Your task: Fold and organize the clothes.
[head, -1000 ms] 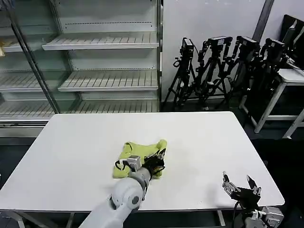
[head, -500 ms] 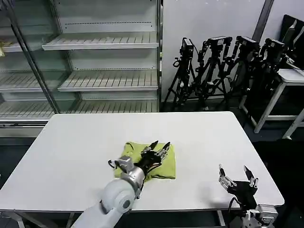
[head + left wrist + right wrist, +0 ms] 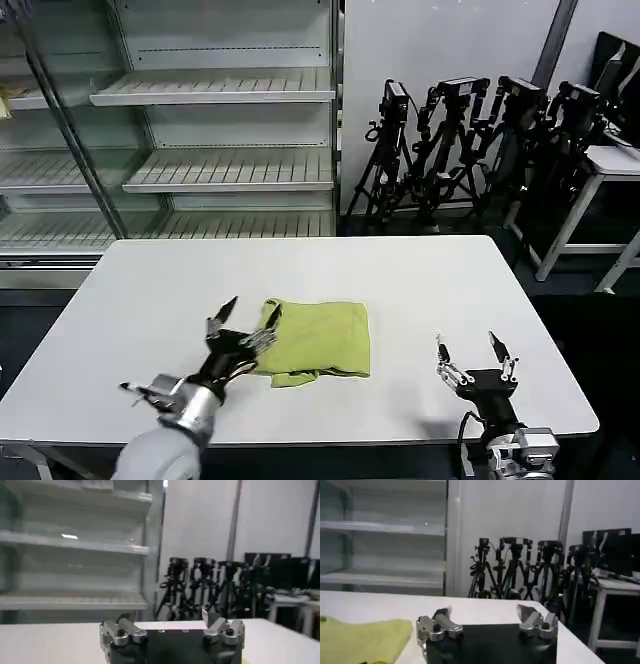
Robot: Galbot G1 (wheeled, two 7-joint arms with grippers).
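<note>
While the lime-green short-sleeved T-shirt of thin soft fabric [image 3: 318, 341] lies folded into a rough rectangle on my white rectangular worktop [image 3: 430, 285], both of my arms hang near the front edge. The shirt sits a little left of the worktop's middle, toward the near side, flat apart from a small tongue of cloth poking out at its front left corner.

My left gripper [image 3: 243, 318] hovers just beside the shirt's left edge, jaws spread wide and holding nothing; its right fingertip is over the cloth's edge, and I cannot tell whether it touches. From my left wrist, those jaws [image 3: 172, 628] stand apart against the open room.

My right gripper [image 3: 472, 353] waits well apart from the shirt, near the front right of the worktop, jaws parted and empty. From my right wrist, the same gripper [image 3: 487, 621] shows with the shirt [image 3: 362, 639] off to one side.

Behind the worktop stand white empty metal shelves [image 3: 215, 95] and black camera tripods [image 3: 470, 150].
</note>
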